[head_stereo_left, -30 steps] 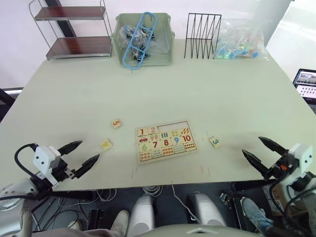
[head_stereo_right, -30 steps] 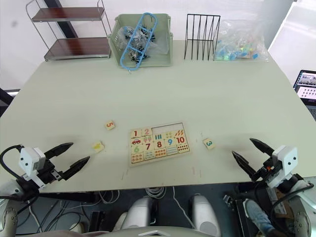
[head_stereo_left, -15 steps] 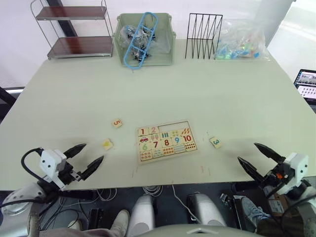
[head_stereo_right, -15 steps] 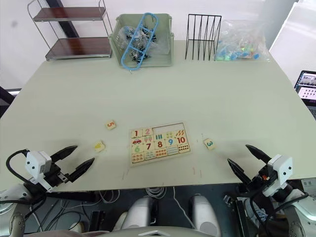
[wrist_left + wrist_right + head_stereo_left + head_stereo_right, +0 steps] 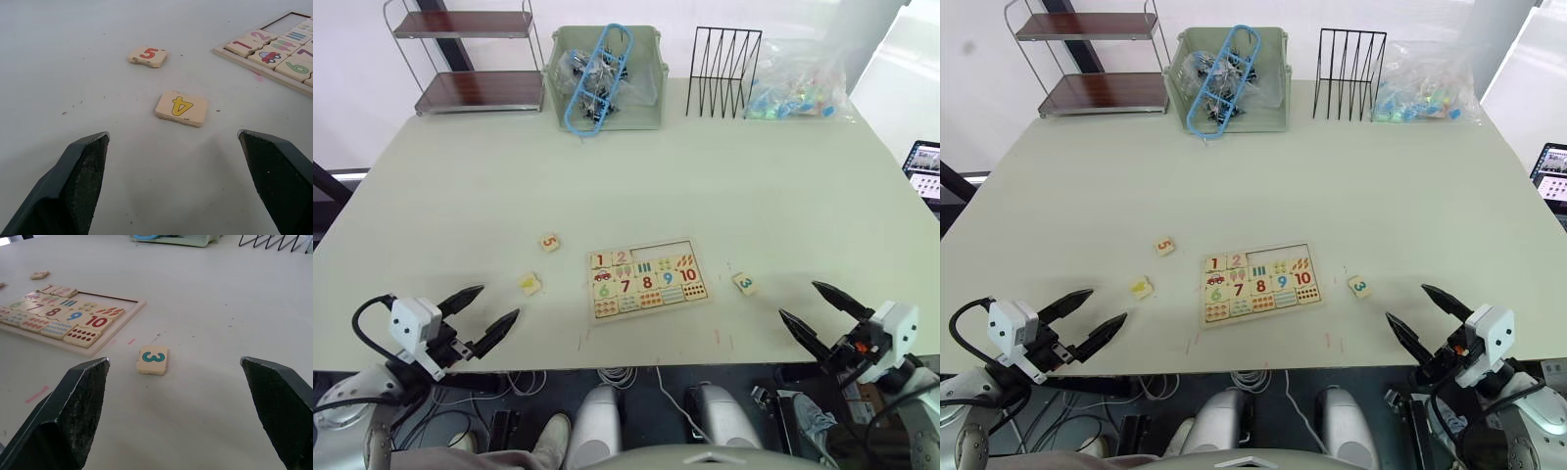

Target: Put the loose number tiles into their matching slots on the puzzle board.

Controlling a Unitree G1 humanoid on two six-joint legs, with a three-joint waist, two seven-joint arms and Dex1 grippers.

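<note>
The puzzle board [image 5: 651, 305] lies flat near the table's front edge. Tiles 1 and 2 sit at the left of its top row, and the slots [image 5: 668, 249] to their right are bare. Three loose number tiles lie on the table. The 5 [image 5: 549, 242] and the 4 [image 5: 530, 284] are left of the board, and the 3 [image 5: 744, 283] is right of it. My left gripper [image 5: 499, 302] hangs open at the front edge, with the 4 [image 5: 182, 107] just ahead of its fingers. My right gripper [image 5: 798, 300] is open too, facing the 3 [image 5: 152, 360].
Along the far edge stand a wire shelf rack [image 5: 470, 59], a green bin [image 5: 605, 73] with a blue hanger, a black wire rack [image 5: 722, 69] and a plastic bag [image 5: 793, 88] of coloured pieces. A laptop screen [image 5: 925, 166] shows at the right.
Both grippers have drifted slightly inward along the front edge and stay open. The camera shifted a little. Tiles and board lie where they were.
</note>
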